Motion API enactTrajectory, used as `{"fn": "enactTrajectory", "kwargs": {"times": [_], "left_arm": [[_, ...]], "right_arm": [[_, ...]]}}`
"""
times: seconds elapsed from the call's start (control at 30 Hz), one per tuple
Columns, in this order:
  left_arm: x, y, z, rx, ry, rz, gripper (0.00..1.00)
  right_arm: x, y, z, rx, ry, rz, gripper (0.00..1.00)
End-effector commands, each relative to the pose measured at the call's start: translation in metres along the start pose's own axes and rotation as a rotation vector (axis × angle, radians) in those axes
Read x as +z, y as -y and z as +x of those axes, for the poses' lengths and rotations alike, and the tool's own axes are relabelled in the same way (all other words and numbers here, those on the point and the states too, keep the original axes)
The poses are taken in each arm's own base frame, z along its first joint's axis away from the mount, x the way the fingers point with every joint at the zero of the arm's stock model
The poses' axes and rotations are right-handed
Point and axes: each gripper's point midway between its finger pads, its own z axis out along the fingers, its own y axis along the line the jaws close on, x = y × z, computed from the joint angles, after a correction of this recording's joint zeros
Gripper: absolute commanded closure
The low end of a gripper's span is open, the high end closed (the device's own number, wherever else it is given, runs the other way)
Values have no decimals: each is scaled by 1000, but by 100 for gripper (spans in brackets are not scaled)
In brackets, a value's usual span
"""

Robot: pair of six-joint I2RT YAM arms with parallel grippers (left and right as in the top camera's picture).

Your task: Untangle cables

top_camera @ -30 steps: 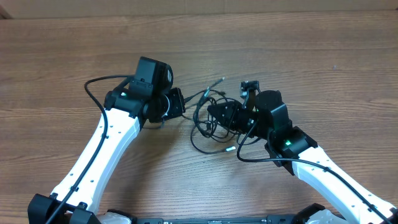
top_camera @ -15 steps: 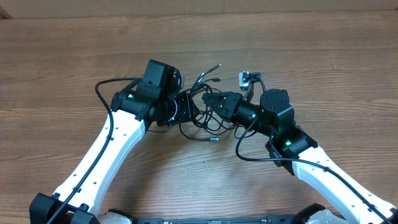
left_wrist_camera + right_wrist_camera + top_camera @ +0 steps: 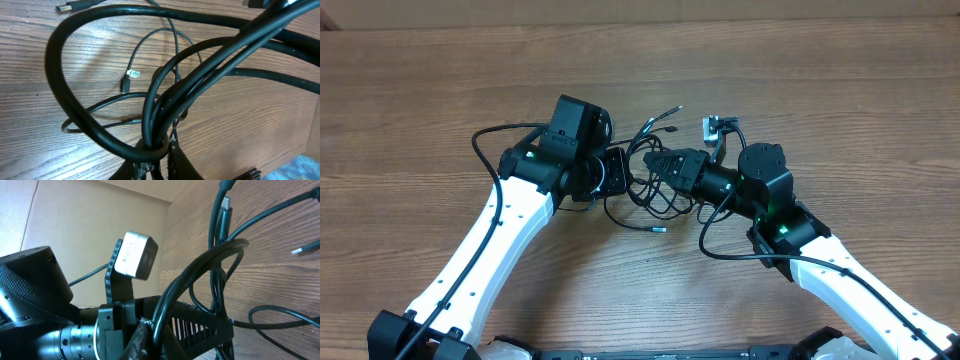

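a second ago the left gripper stood a little apart from the cables, off their left side. it has since come rightward and now presses against the left of the bunch. the bunch then already hung from the right gripper as a loose tangle and is still about as wide between the two grippers. its silver-tipped end lies just in front of the tangle. the right gripper has shifted slightly toward the far side. over the last half second almost nothing has changed.

in the left wrist view the fingers are clenched on several black cords gathered where they meet. a thick loop arches out to the left over a small plug. in the right wrist view the fingers are pinched shut on a cord that rises out of them.

bare wood stretches left of the left arm to the picture's edge. behind both grippers it runs back to the table's far edge, where a cardboard wall stands. two plug ends point into that strip. more bare wood lies right of the right arm. between the two arms, toward the near edge, is a pocket of open wood.
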Motion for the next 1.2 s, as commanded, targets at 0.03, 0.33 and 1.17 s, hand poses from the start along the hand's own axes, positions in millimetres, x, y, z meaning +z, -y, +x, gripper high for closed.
{"fn": "enactTrajectory", "kwargs": {"times": [0.03,0.33,1.17], "left_arm": [[-9,8,-5,15,32,14,90],[-9,10,-9,24,47,23,92],[-22,-16,-32,97,124,-81,94]], "right_arm": [[-1,-4,-2,-1,0,-10,96],[-16,78,36,88,-125,327,96],[-77,170,47,54,-81,833,96]]}}
